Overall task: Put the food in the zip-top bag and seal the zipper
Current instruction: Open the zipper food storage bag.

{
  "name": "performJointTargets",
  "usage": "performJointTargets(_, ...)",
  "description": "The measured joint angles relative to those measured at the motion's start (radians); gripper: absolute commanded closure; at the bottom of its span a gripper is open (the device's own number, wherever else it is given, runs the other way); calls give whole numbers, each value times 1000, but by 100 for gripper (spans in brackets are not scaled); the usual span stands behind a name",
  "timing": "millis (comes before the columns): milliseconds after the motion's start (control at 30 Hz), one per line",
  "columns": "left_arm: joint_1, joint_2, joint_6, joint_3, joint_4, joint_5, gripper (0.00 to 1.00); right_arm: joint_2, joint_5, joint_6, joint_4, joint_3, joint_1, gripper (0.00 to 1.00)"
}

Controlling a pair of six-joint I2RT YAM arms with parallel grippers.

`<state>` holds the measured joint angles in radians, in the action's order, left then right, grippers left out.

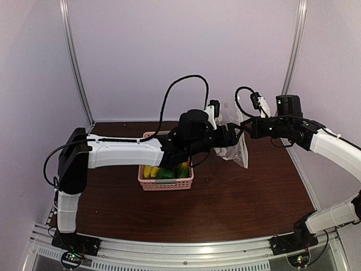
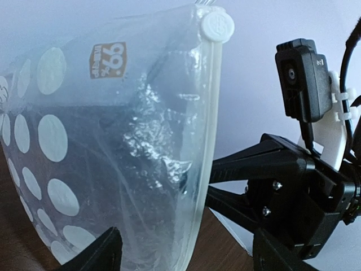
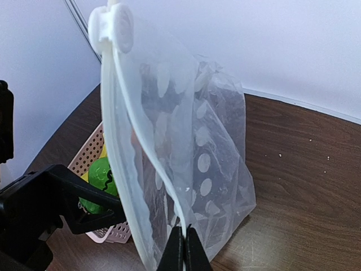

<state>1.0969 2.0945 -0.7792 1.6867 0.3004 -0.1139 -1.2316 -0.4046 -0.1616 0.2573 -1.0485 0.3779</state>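
Pink basket w/ food, dotted bag upright near its right, L wrist: L gripper wide open astride zipper, gripping nothing, R wrist: R gripper pinched shut on bag's zipper edge.

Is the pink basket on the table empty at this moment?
No. In the top view, yellow and green food pieces lie inside the pink basket.

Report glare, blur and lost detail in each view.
Top external: soft, low-detail; zip-top bag pale against the wall; glare on the front rail. Left wrist: white glare on the bag's crinkled plastic; own fingers near-black, detail lost. Right wrist: even light, table grain sharp.
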Motion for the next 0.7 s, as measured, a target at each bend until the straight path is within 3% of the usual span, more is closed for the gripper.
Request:
performJointTargets(133, 5, 26, 0, 47, -17, 6, 19, -6, 33, -27, 0, 0, 20, 100)
performJointTargets(233, 10, 77, -1, 145, -71, -10, 25, -19, 42, -47, 0, -6, 28, 100)
performJointTargets(533, 16, 113, -43, 209, -289, -155, 54, -24, 39, -82, 4, -7, 31, 100)
performJointTargets(700, 9, 124, -60, 206, -329, -191, 85, -19, 39, -77, 27, -8, 31, 100)
